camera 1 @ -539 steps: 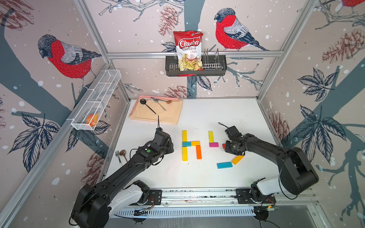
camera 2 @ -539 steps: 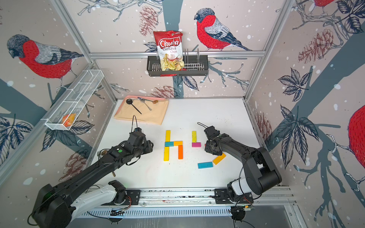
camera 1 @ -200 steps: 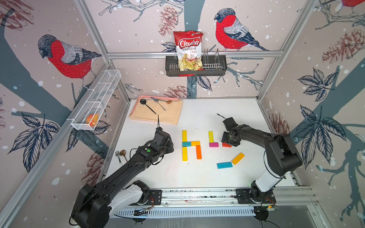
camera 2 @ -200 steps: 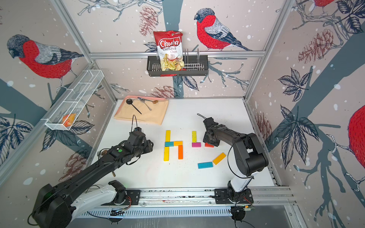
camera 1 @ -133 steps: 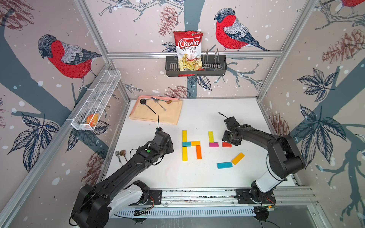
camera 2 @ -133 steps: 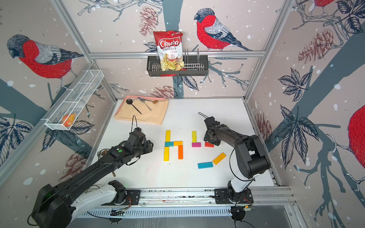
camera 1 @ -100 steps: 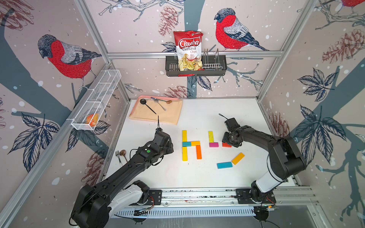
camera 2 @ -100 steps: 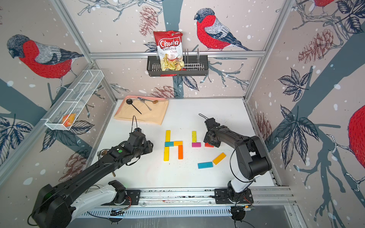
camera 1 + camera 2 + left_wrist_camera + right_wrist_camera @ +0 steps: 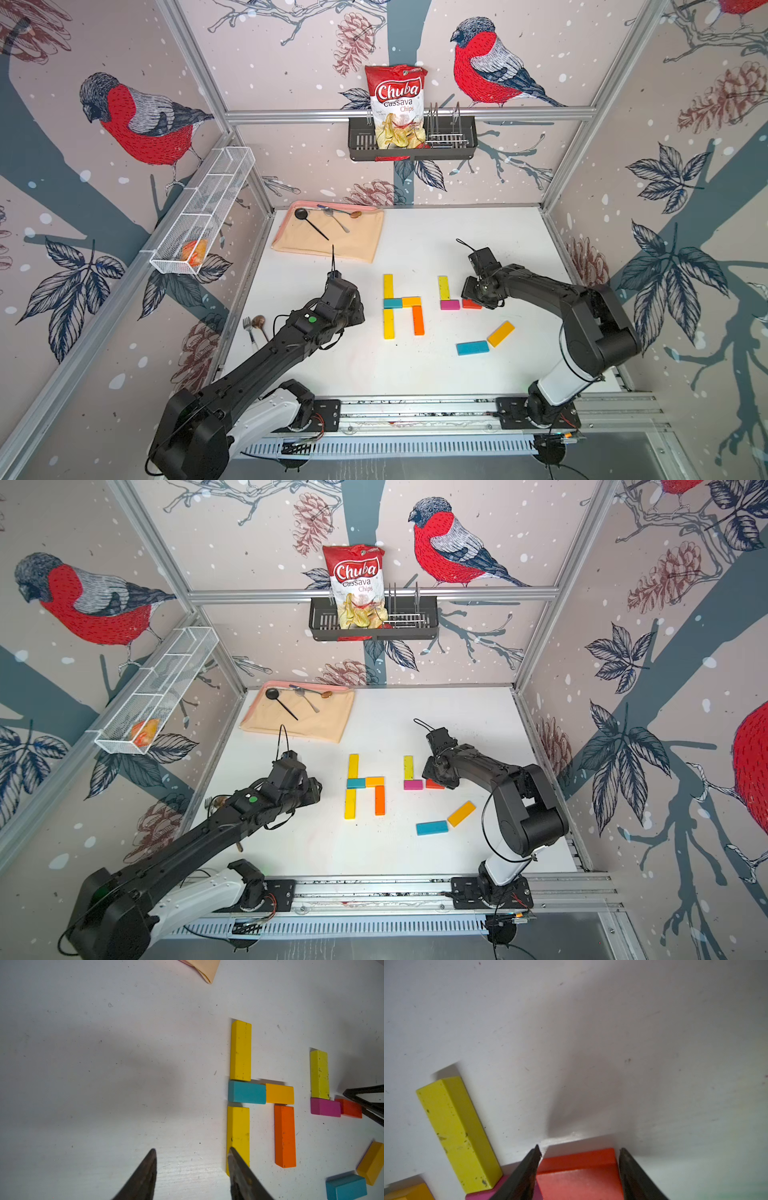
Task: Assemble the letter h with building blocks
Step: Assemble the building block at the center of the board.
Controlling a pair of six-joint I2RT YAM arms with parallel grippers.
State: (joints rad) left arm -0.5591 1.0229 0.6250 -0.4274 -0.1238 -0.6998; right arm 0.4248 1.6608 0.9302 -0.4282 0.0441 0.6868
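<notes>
Here, magenta block (image 9: pixel 450 304) abuts red block (image 9: pixel 577 1172) between right fingers (image 9: pixel 631 1178).

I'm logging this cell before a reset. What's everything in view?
h blocks: five; two yellow, teal, amber, orange; table centre, forming an h.
yellow block, magenta block, red block: one each; clustered right of that h.
loose blocks: two; teal, amber; front right.
cloth: one; beige; back left of table.
utensils: three; black, silver, brown-tipped; on the cloth.
fork and spoon: one each; left table edge.
chips bag: one; red and white; in the black rack, back wall.
wire basket: one; white; left wall, orange item inside.
table: one; white.
left gripper: black; open, empty, left of the h.
right gripper: black; jaws astride the red block, grip unclear.
</notes>
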